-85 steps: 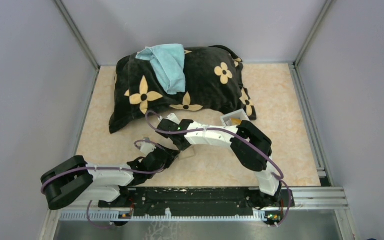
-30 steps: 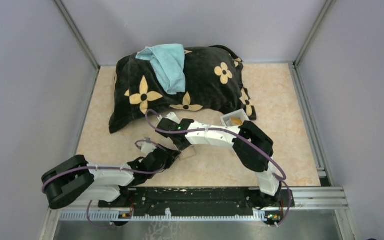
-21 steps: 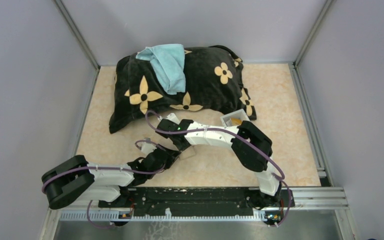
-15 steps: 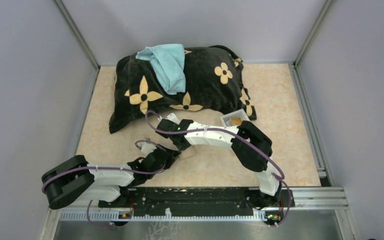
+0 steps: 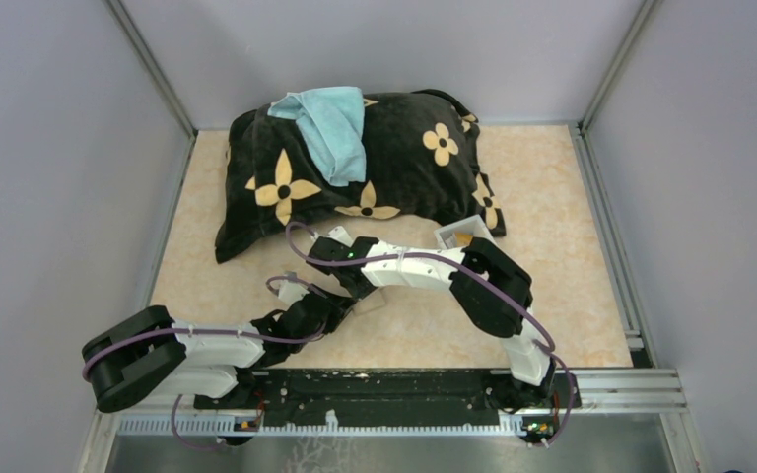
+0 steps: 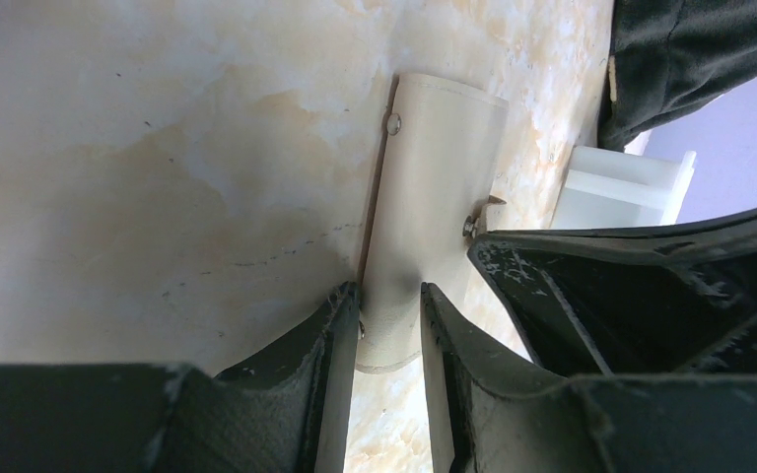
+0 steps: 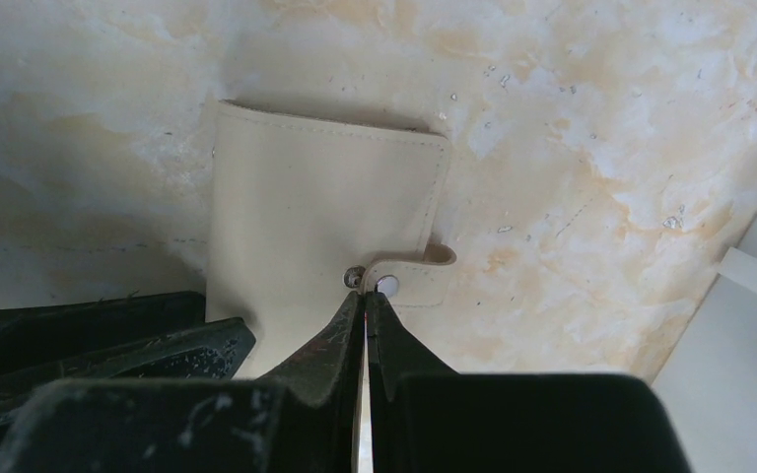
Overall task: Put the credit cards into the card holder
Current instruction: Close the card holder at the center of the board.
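The small cream-tan leather-like bifold card holder (image 7: 315, 197) lies closed and flat on the marbled beige table top (image 7: 601, 148), near the front middle of the table, where the 2 arms meet. The left gripper (image 6: 389, 315) has its 2 fingers set narrow on either side of the holder's near end, pressing on it so that the leather bows between them. The right gripper (image 7: 365, 296) has its 2 fingers closed together, tips right at the little snap tab (image 7: 409, 261) that wraps round the holder's edge; whether they pinch the tab or only touch it I cannot tell. A white open plastic tray (image 5: 447, 235) stands well apart from the holder, on the right arm's far side and just beside the black pillow with tan flowers (image 5: 394, 168). What looks like 1 gold-yellow card (image 5: 465, 238) shows inside the tray, too small to be sure. A light teal towel (image 5: 330, 123) is draped over the pillow's top.
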Available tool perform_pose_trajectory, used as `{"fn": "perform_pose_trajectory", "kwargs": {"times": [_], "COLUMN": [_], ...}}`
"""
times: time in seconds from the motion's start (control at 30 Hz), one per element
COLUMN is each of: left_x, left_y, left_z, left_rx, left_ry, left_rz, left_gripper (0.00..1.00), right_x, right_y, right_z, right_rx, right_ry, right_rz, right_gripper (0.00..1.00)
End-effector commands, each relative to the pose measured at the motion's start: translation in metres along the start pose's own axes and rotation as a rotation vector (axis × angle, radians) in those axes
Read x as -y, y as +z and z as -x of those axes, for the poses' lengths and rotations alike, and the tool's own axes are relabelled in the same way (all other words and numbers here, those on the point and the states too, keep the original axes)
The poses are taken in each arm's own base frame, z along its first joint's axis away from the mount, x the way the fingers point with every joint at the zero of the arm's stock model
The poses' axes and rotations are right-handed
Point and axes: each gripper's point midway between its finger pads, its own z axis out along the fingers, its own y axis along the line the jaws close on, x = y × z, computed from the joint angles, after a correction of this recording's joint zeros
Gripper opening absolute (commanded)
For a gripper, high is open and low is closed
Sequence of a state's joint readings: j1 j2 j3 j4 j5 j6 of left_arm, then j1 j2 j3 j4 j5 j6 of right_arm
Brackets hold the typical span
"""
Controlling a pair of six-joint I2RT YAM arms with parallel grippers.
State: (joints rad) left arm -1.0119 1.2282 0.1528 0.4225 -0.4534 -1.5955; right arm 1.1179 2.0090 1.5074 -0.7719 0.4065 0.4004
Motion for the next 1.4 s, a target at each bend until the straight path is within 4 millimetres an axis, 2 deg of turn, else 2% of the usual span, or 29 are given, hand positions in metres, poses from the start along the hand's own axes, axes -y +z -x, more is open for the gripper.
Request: {"fn": "perform_pose_trajectory", "kwargs": {"times": [0.0,0.43,0.63,0.97,1.37], "left_x": [-0.057,-0.058,-0.059,-0.06,-0.06], "left_y": [-0.004,-0.002,-0.002,-0.002,-0.001], "left_z": [0.0,-0.002,-0.002,-0.003,-0.004], "left_rx": [-0.02,-0.026,-0.028,-0.031,-0.035], "left_ry": [0.118,0.119,0.12,0.12,0.121], "left_rz": [0.169,0.174,0.176,0.176,0.177], "left_gripper": [0.38,0.38,0.38,0.38,0.37], "right_x": [-0.001,0.001,0.001,0.007,0.007], "right_y": [-0.001,-0.014,-0.014,-0.012,-0.007], "right_z": [0.014,0.029,0.029,0.027,0.026], "right_rx": [0.026,0.075,0.074,0.071,0.06], "right_ry": [-0.001,0.016,0.017,0.004,-0.01], "right_rz": [-0.003,0.008,0.009,-0.028,-0.04], "right_gripper": [0.03,0.02,0.02,0.19,0.22]}}
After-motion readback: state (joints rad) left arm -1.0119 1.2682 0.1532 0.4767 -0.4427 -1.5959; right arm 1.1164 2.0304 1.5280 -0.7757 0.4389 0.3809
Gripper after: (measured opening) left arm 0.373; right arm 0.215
